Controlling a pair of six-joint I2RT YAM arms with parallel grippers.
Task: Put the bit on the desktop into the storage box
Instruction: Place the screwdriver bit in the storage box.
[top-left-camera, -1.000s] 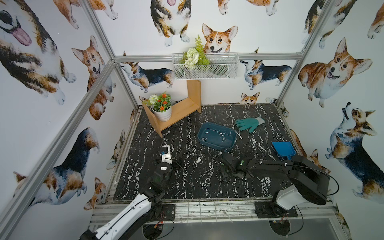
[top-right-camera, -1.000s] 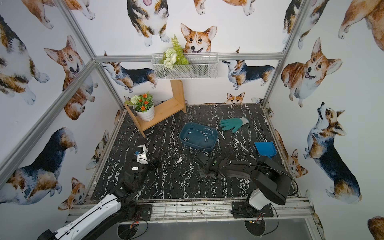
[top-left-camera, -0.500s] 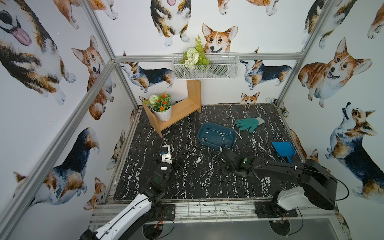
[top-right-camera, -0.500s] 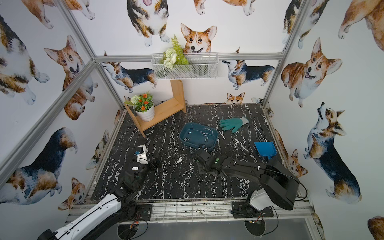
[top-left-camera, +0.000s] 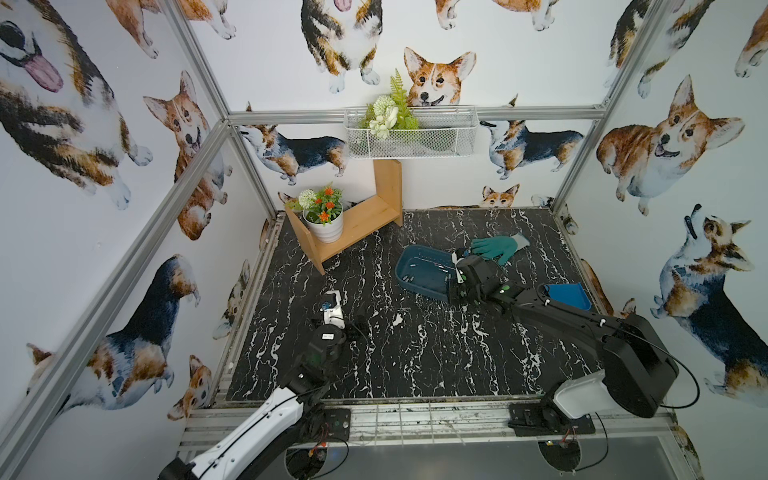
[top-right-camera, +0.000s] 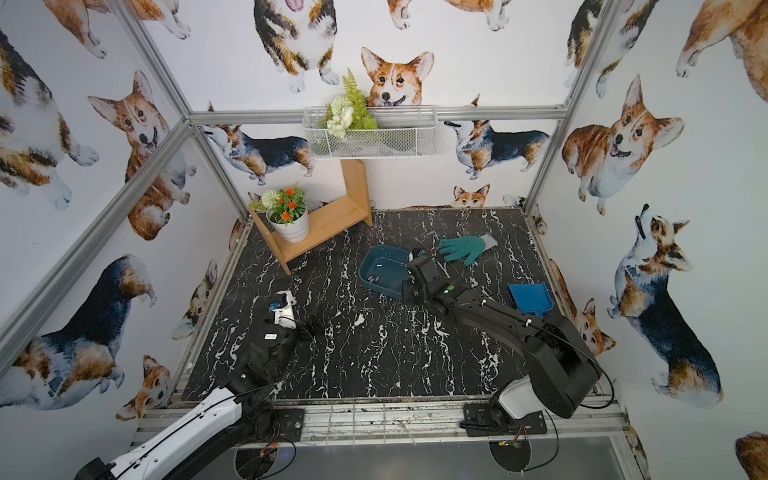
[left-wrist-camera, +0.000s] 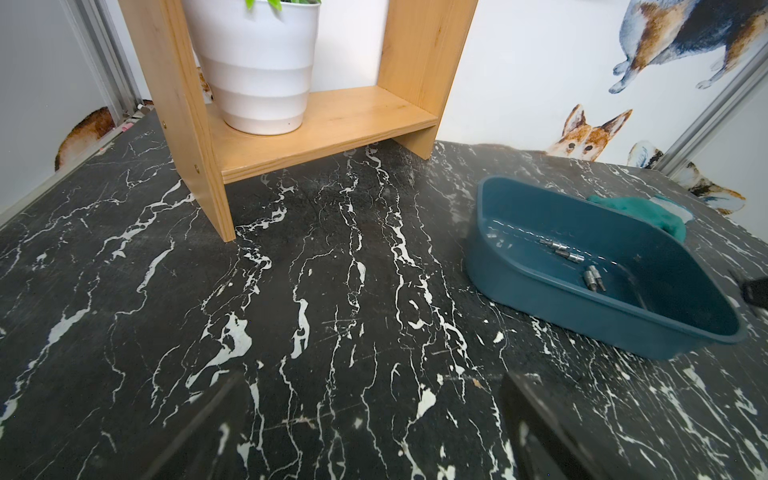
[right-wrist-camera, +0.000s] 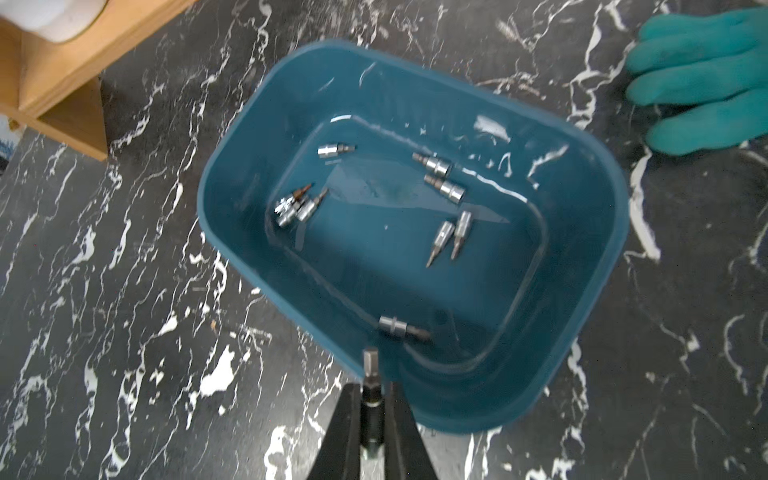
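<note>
Corgi wallpaper on every wall, aluminium frame posts in the corners, and down below the desktop (top-left-camera: 415, 365): flat black marble look, white veins, matte with a few scuffs. Right of centre on it, the storage box (right-wrist-camera: 232, 199): shallow teal plastic, glossy, rounded corners, set at an angle to the desktop edges. Inside, a scatter of small silvery bits (right-wrist-camera: 444, 188), stubby steel, lying flat on its floor.

Right gripper (right-wrist-camera: 371, 390) clenched on one more bit (right-wrist-camera: 370, 365), hex shank poking out past the black fingertips, hanging right at the box's near rim, off the desktop and not down among the others. Bit blurry in the right wrist view, so can't read the tip shape.

Left gripper (left-wrist-camera: 370, 428) spread wide with nothing in it, low over the marble near the front left, well apart from the box.

Green rubbery glove (top-left-camera: 498, 248) just beside the box's far corner; bright blue dustpan (top-left-camera: 569, 296) near the right edge. Back left: pale wooden shelf (top-left-camera: 361, 220) with a ribbed white pot (top-left-camera: 326, 226) on it, white wire basket (top-left-camera: 409, 137) up on the back rail.

Plenty of open marble between the two arms and in front of the box; tighter on the glove side.
</note>
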